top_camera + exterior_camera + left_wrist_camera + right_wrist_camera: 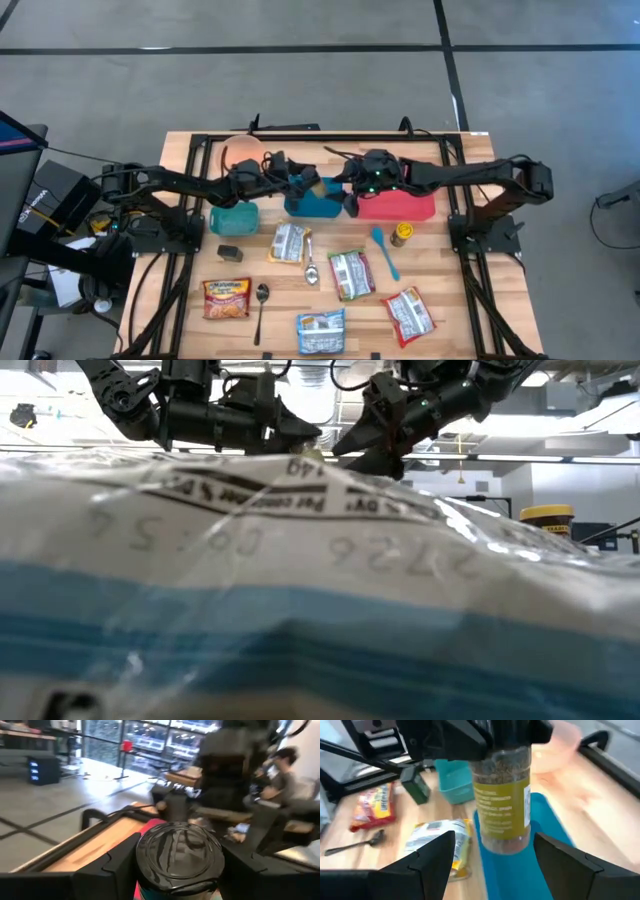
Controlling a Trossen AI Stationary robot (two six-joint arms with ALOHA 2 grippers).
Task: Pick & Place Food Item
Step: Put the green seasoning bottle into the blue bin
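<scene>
Both hands crowd the middle of the desk's far half: the left hand (300,184) and the right hand (345,190) nearly meet over the blue bin (315,203), with the teal bin (233,217) and red bin (397,206) flanking it. Packets (350,272) and spoons (260,310) clutter the near half. The near corners and side edges lie open.

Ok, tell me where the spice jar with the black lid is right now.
The spice jar is off the table, held by the left gripper above the blue bin at the table's back middle, with the right gripper open just beside it.
</scene>
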